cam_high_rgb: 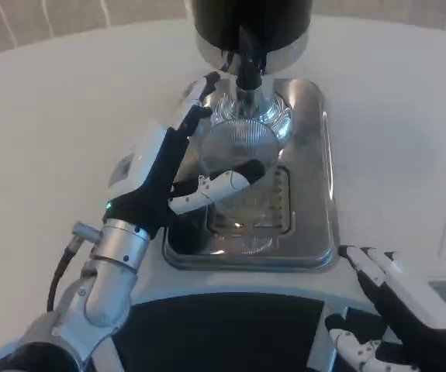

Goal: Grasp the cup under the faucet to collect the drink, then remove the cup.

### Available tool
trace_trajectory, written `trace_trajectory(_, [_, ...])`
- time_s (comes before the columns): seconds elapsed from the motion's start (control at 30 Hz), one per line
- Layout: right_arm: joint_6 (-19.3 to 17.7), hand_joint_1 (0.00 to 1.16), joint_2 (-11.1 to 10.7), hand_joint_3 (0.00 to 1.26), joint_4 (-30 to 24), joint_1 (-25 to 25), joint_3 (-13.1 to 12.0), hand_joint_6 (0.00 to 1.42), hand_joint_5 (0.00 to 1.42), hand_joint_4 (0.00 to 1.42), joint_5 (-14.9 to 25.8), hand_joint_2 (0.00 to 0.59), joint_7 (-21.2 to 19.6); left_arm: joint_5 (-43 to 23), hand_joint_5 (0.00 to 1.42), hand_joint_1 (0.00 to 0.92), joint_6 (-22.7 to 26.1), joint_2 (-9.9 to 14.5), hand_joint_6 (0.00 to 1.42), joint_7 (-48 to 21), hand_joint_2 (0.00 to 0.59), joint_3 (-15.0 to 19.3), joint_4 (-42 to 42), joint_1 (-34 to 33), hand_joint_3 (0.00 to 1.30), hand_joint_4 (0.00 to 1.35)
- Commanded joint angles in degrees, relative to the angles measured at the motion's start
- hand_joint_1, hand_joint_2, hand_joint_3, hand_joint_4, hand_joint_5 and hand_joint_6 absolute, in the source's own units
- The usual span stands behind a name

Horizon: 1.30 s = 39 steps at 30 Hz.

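At the bottom of the frame, nearest the camera, the dark curved edge of the robot's body (223,325) spans the lower centre, with the silver left forearm (98,294) rising from the lower left. Its left hand (168,178) reaches up to centre frame and opens around the clear ribbed cup (238,155), thumb across the near side and fingers behind the far rim, letting go of the cup. The cup stands over the slotted grate (250,209) of the steel drip tray (327,194), directly below the black faucet (247,66) of the dispenser (250,23) at top centre. Bare white table (52,116) lies wide open left of the tray and also to its right. In the lower right corner the right hand (378,302) rests just off the tray's near corner, fingers spread and empty.
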Motion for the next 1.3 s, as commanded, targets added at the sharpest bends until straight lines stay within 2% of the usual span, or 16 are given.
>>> trace_trajectory(0.03, [0.23, 0.14, -0.08, 0.00, 0.22, -0.23, 0.45, 0.00, 0.00, 0.00, -0.13, 0.479, 0.24, -0.59, 0.15, 0.136, -1.39, 1.20, 0.24, -1.60, 0.022, 0.19, -1.01, 0.20, 0.01, 0.00])
trace_trajectory(0.17, [0.25, 0.14, 0.03, 0.00, -0.08, -0.06, 0.63, 0.00, 0.00, 0.00, -0.04, 0.479, 0.19, -1.21, 0.14, 0.121, -1.69, 1.71, 0.24, -2.21, 0.019, 0.87, -1.43, 0.66, 0.00, 0.00])
trace_trajectory(0.33, [-0.33, 0.14, -0.45, 0.00, -0.54, -0.65, 0.98, 0.00, 0.00, 0.00, 0.20, 0.478, -0.03, -2.43, 0.12, 0.036, -3.87, 2.58, 0.24, -2.26, 0.000, 1.88, -1.78, 1.72, 0.00, 0.00])
trace_trajectory(0.7, [0.59, 0.15, 0.47, 0.00, -0.11, -1.08, 0.97, 0.00, 0.00, 0.00, 0.65, 0.474, -1.36, -4.36, 0.12, 0.000, -5.25, 6.82, 0.22, -4.24, 0.000, 4.59, -3.88, 4.90, 0.00, 0.00])
trace_trajectory(0.93, [6.51, 0.15, 1.85, 0.00, -0.69, -5.21, -3.17, 0.00, 0.00, 0.00, 6.53, 0.474, -3.09, -4.19, 0.12, 0.002, -6.84, 12.91, 0.22, -5.36, 0.018, 5.79, -7.11, 10.47, 0.02, 0.00])
trace_trajectory(1.1, [13.66, 0.15, 2.00, 0.00, 0.48, -14.66, -7.28, 0.00, 0.00, 0.00, 10.70, 0.477, -4.54, -2.38, 0.13, 0.022, -8.09, 18.85, 0.20, -8.26, 0.039, 4.96, -12.60, 17.19, 0.02, 0.01])
trace_trajectory(1.3, [20.77, 0.14, 1.87, 0.00, 3.48, -22.77, -8.65, 0.00, 0.00, 0.00, 13.66, 0.492, -6.26, -2.80, 0.12, 0.037, -8.07, 21.20, 0.18, -10.63, 0.050, 6.43, -21.86, 25.88, 0.02, 0.01])
